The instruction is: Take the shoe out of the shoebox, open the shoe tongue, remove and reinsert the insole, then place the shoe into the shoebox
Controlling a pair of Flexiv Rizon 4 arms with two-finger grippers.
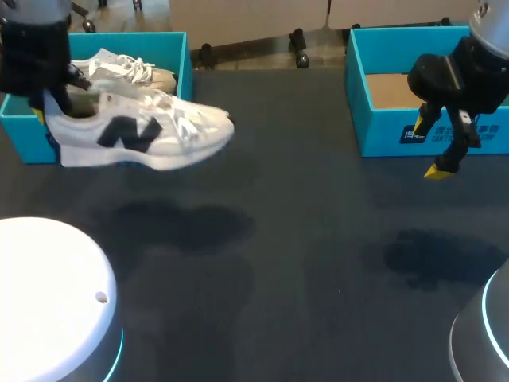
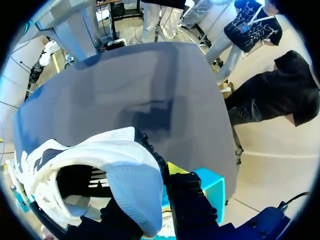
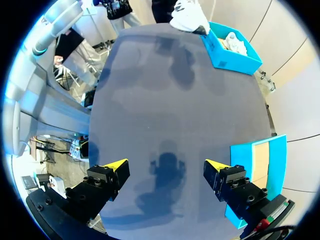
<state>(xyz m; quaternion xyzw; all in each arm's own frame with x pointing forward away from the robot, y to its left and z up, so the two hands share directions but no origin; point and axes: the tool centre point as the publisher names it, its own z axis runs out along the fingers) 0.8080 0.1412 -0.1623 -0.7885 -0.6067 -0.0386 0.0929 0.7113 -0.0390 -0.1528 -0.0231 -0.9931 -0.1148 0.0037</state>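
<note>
A white shoe (image 1: 143,131) with a dark side logo hangs in the air in front of the left blue shoebox (image 1: 171,44), toe pointing right. My left gripper (image 1: 44,111) is shut on its heel. In the left wrist view the heel collar (image 2: 120,165) sits between the fingers of the left gripper (image 2: 150,200), and the dark inside of the shoe shows. A second white shoe (image 1: 131,73) lies in that box. My right gripper (image 1: 429,149) hangs open and empty in front of the right blue shoebox (image 1: 398,131); in its own view the right gripper (image 3: 166,165) is above bare table.
The dark table (image 1: 278,255) stretches between the two boxes. The right shoebox (image 3: 250,165) shows only a cardboard floor. White rounded arm bases stand at the near left (image 1: 48,294) and near right (image 1: 485,334) corners.
</note>
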